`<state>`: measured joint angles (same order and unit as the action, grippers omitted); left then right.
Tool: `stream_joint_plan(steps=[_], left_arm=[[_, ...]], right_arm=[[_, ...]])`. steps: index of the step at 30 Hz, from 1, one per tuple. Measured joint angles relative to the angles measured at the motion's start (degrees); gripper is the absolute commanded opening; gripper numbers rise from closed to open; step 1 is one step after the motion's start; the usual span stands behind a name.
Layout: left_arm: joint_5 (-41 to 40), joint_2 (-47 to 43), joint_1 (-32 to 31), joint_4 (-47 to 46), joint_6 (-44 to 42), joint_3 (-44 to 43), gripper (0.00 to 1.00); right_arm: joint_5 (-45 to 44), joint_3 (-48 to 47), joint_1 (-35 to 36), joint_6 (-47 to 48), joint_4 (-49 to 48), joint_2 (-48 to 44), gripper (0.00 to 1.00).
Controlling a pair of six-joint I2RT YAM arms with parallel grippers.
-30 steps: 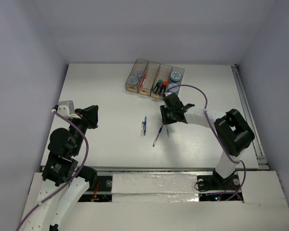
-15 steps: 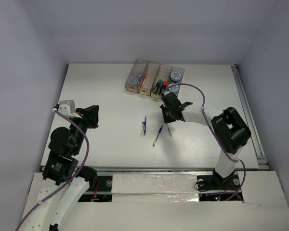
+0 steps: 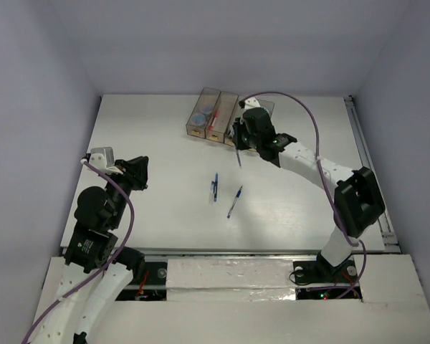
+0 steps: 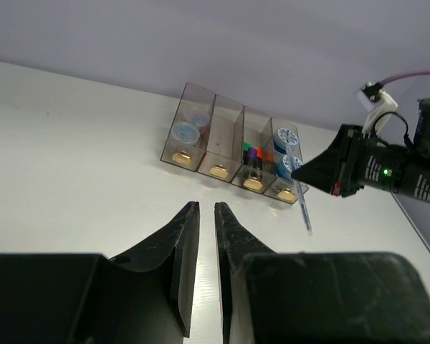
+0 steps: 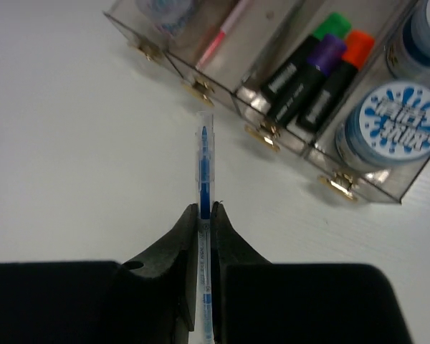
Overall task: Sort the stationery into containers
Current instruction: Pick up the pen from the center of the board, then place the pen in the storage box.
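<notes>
Near bins (image 4: 226, 136), right gripper (image 5: 204, 215) pinching pen (image 5: 203, 165) (blue)

Soft even light, blurred foreground

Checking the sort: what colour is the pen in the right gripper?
The pen is blue; the right wrist view shows it best.

Blue lettering on lidded jar (image 5: 393, 122) unreadable (too blurred).
</notes>
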<state>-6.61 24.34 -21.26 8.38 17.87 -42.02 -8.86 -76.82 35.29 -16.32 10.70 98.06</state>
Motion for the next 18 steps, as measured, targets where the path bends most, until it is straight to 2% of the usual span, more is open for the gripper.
stream_joint_plan(steps=[7,18], left_arm=[[0.0,0.5,0.0,0.0,0.0,0.0,0.12],[-0.1,1.6,0.0,0.0,0.0,0.0,0.11]], right_arm=[[0.7,-9.8,-1.5,-2.6,-5.9,7.5,0.00],[-0.3,-22.0,-5.5,-12.2,-12.7,23.2,0.02]])
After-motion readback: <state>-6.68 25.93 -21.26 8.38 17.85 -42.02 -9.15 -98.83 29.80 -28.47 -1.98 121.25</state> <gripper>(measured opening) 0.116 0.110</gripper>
